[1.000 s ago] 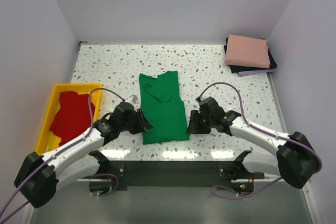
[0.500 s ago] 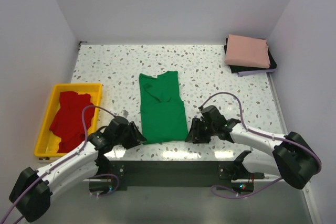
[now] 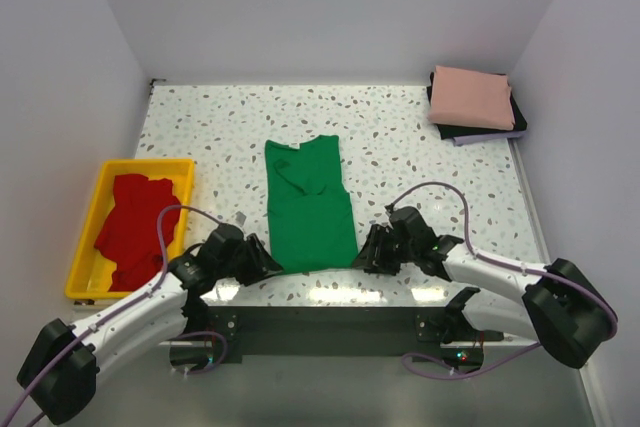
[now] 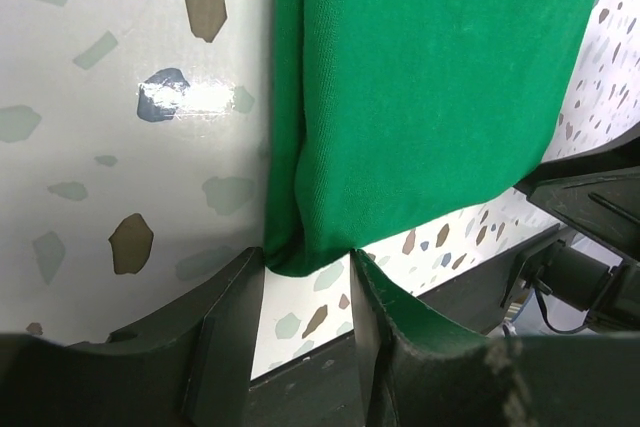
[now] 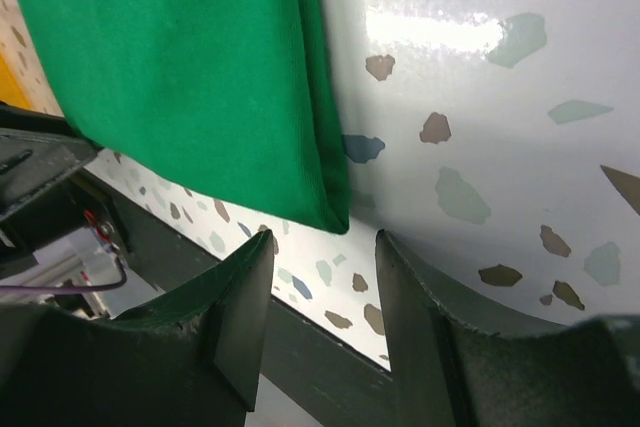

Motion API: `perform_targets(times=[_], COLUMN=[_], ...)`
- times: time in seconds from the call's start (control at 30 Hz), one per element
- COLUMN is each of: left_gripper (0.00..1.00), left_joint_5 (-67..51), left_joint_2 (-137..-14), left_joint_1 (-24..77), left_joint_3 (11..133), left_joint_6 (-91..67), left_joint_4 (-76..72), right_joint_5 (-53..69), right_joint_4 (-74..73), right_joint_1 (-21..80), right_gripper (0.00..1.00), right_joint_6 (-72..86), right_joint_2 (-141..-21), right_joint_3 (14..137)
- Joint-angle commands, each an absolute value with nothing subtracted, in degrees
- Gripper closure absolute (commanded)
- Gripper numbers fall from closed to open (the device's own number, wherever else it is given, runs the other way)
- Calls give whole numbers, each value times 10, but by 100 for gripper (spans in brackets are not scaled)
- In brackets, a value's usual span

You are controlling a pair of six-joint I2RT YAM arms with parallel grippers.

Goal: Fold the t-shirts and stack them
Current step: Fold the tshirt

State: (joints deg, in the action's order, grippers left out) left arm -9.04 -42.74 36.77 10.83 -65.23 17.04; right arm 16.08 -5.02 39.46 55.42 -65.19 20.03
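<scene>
I am watching both arms reaching low and forward from their bases, elbows splayed outward, wrists angled in toward the green t-shirt point(image 3: 310, 212), which is lying flat on the speckled table point(image 3: 420, 147) as a long folded strip running away from the arms.

The left gripper point(image 3: 266, 261) is sitting at the shirt's near-left corner. In the left wrist view its jaws are standing apart, and the corner of the green t-shirt point(image 4: 430, 77) is poking into the gap of the left gripper point(image 4: 308, 259) – neither finger is pressing on the cloth, so I am reading it as parted and holding nothing.

The right gripper point(image 3: 366, 253) is mirroring that at the shirt's near-right corner. In the right wrist view the jaws of the right gripper point(image 5: 325, 239) are also standing apart, with the corner of the green t-shirt point(image 5: 180, 57) ending just beyond the fingertips – not between them.

Left of the green shirt, well apart from it, the yellow tray point(image 3: 150, 163) is holding the red t-shirt point(image 3: 135, 227), which is lying crumpled and filling most of it. Far to the right and beyond the green shirt, in the table's back corner, the salmon pink t-shirt point(image 3: 472, 97) is lying folded on top of a small stack of darker folded cloth point(image 3: 480, 134); I cannot tell what those lower pieces are.
</scene>
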Motion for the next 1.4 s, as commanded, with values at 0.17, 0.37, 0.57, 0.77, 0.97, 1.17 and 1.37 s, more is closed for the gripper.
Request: perform_targets(times=[0.17,0.37,0.57,0.77,0.97,1.17,1.37], left_gripper=[57,62,78,97,100,100,100], left_joint_5=[-94,-94,-103,-117,-138,-155,-128], left_joint_2=[-441,-447,-461,-466,-431,-352,-346], left_joint_1=[368,369,368,368,370,376,377], left_joint_3=[85,83,86,98,110,162,253], left_joint_6=[-651,-651,-644,-633,-607,-578,-545], left_joint_4=[178,170,149,153,203,313,370], right_joint_5=[131,121,132,154,199,250,226], right_joint_4=[44,77,86,49,-21,-144,-243], right_joint_1=[391,390,390,390,390,391,391], right_gripper=[54,60,82,100,100,100,100], right_joint_6=[604,613,604,571,525,487,461], right_joint_2=[-655,-662,-674,-658,-599,-499,-421], right_joint_3=[164,156,163,179,185,189,240])
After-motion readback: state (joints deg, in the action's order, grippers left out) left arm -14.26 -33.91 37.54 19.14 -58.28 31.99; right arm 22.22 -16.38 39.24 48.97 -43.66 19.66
